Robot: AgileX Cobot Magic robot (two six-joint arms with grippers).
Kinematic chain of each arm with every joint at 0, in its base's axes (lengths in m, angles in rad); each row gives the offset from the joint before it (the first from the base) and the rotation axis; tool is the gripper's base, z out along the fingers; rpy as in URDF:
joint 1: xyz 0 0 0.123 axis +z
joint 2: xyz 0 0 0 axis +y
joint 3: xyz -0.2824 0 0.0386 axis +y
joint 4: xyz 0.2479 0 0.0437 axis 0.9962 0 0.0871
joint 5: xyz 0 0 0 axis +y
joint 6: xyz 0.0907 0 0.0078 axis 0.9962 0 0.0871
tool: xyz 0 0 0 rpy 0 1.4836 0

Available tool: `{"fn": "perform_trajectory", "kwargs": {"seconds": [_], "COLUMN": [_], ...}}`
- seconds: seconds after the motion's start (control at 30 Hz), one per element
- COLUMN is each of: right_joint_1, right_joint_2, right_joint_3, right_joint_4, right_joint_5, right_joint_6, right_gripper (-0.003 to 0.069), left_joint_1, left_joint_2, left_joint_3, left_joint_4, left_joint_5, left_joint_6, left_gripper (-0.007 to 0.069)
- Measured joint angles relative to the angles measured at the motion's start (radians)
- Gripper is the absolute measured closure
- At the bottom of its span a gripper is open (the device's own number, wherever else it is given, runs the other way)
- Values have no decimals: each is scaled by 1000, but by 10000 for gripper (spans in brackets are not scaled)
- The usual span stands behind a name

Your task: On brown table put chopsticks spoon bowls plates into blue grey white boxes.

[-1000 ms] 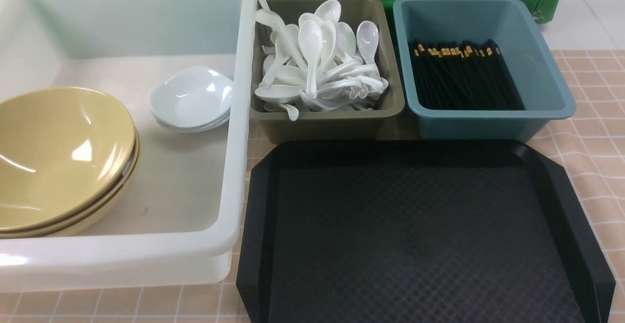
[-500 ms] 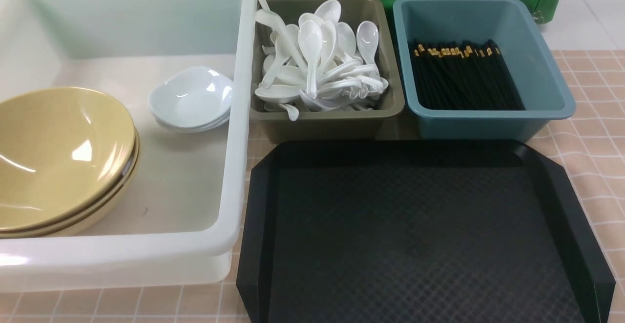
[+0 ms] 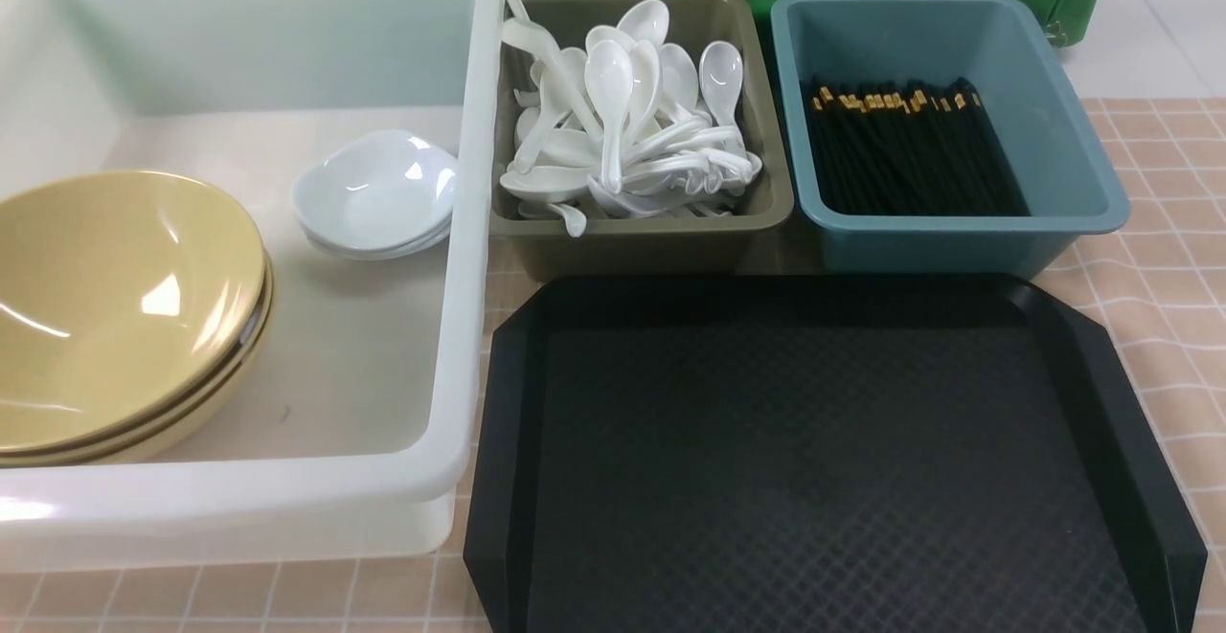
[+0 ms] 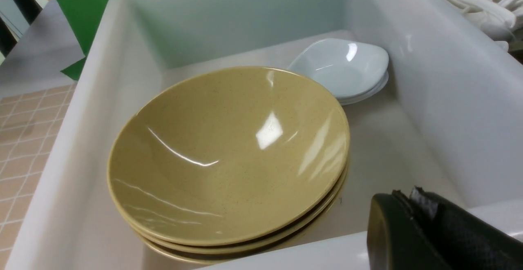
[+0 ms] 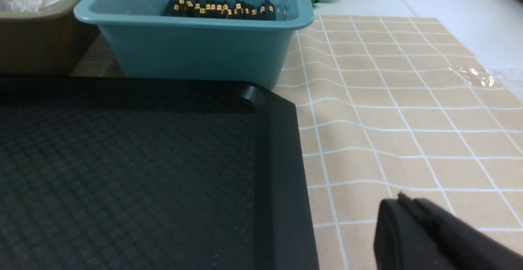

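Yellow bowls (image 3: pixel 124 307) are stacked in the white box (image 3: pixel 455 327); they look heavy, slick and breakable, best pinched at the raised rim; the left gripper (image 4: pixel 414 198) and right gripper (image 5: pixel 408 200) both have fingers together, holding nothing; the box's high walls crowd them, while the black tray (image 3: pixel 824 461) offers room

no text, label, brand, number or sign can be read in any of the three views.
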Motion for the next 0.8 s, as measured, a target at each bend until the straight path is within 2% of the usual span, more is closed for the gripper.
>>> {"fn": "perform_trajectory", "kwargs": {"seconds": [0.13,0.2,0.23,0.37,0.47,0.6,0.7,0.8], "right_joint_1": [0,0,0,0,0,0,0,0], "right_joint_2": [0,0,0,0,0,0,0,0], "right_joint_3": [0,0,0,0,0,0,0,0], "right_joint_4": [0,-1,-1,-1,-1,-1,-1,-1], "right_joint_5": [0,0,0,0,0,0,1,1], "right_joint_6": [0,0,0,0,0,0,0,0], "right_gripper": [612,611,611,610,610,610,610,610], "left_joint_1": [0,0,0,5,41,102,156,163], "left_joint_2": [-10,-32,-32,-95,-145,-196,-213,-213], "left_joint_3": [36,109,117,344,478,531,532,532], "left_joint_4": [-23,-29,-29,-34,-45,-62,-77,-82], "left_joint_5": [-42,-160,-160,-497,-647,-658,-578,-488], "left_joint_6": [-2,-22,-24,-61,-88,-118,-130,-128], "left_gripper": [623,623,623,623,623,623,623,623]}}
